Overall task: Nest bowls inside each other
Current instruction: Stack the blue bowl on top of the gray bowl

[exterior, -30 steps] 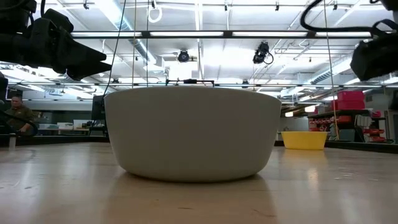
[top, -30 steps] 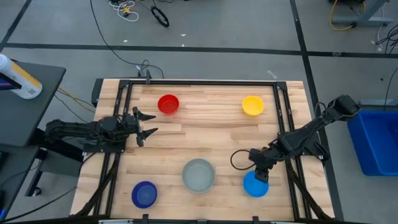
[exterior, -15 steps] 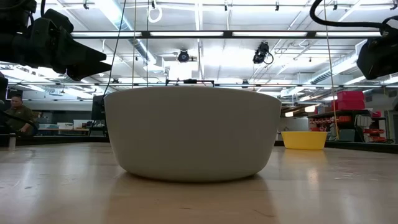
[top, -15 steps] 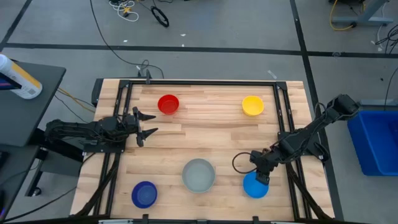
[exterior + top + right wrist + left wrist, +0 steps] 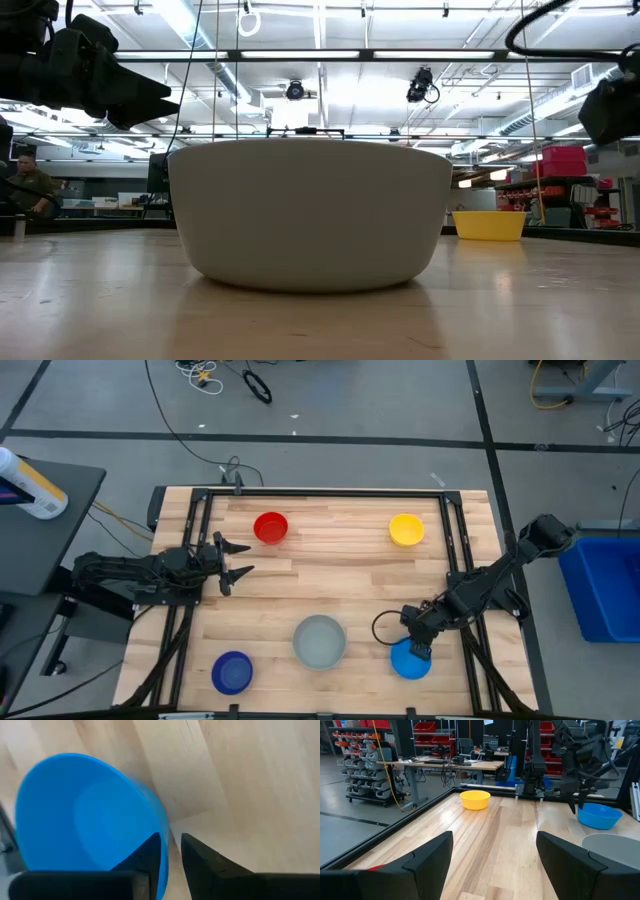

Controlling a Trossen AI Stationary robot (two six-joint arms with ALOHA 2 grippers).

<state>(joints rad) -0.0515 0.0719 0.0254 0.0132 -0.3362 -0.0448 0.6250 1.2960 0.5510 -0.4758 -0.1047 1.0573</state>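
Right tool (image 5: 421, 648) was down on the light blue round plastic bowl (image 5: 409, 660) at the wooden surface's (image 5: 340, 575) near right, fingers (image 5: 150, 857) straddling and closing on its rim. Left tool (image 5: 232, 559) hovered spread near the small red round bowl (image 5: 270, 527), well apart from the rest.

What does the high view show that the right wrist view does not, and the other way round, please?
Only the high view shows the red bowl, yellow bowl, grey bowl, dark blue bowl and the waiting left gripper at the table's left edge. Only the right wrist view shows the right gripper's fingers straddling the bowl's rim, one inside, one outside. Both show the light blue bowl and the wooden table.
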